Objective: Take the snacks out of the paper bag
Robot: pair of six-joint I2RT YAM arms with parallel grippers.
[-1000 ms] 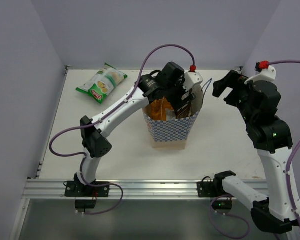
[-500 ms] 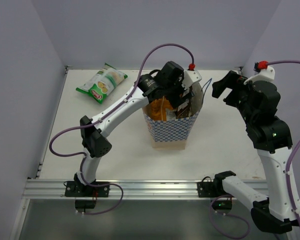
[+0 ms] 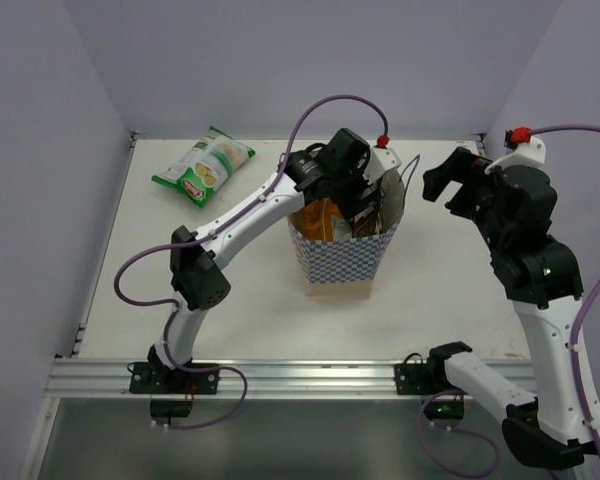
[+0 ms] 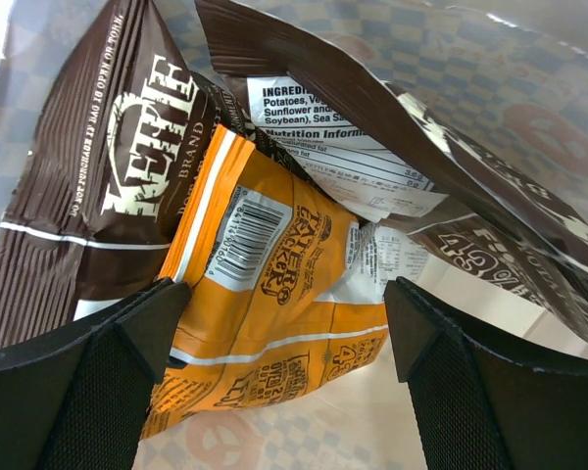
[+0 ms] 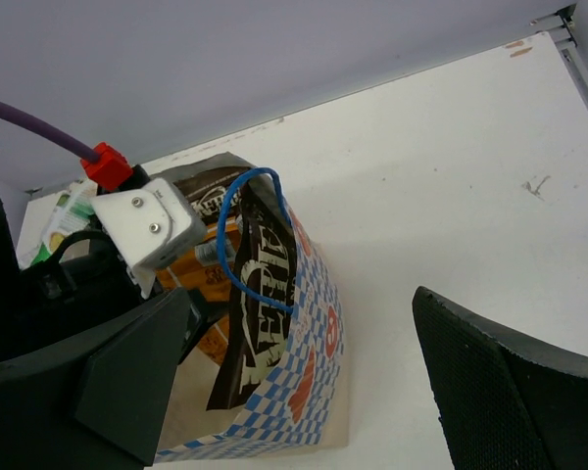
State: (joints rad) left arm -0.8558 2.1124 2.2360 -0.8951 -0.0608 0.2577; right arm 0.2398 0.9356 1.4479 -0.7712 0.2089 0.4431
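Observation:
The blue-and-white checked paper bag [image 3: 340, 262] stands mid-table; it also shows in the right wrist view [image 5: 309, 377]. My left gripper [image 4: 284, 338] is open inside the bag's mouth, its fingers on either side of the orange packet [image 4: 265, 294]. One dark brown packet [image 4: 108, 166] lies left of the orange one, and another [image 4: 470, 196] lies to its right. In the top view the left gripper [image 3: 355, 205] sits over the bag. The green and white packet [image 3: 204, 166] lies on the table at the far left. My right gripper [image 3: 450, 180] is open and empty, raised right of the bag.
Grey walls enclose the white table [image 3: 450, 290] on three sides. A metal rail [image 3: 280, 375] runs along the near edge. A blue string handle [image 5: 237, 245] stands up from the bag's rim. The left arm's purple cable [image 3: 320, 110] arches above the bag.
My left arm has shifted slightly, its elbow moving right and the wrist staying over the bag. My right arm has barely moved.

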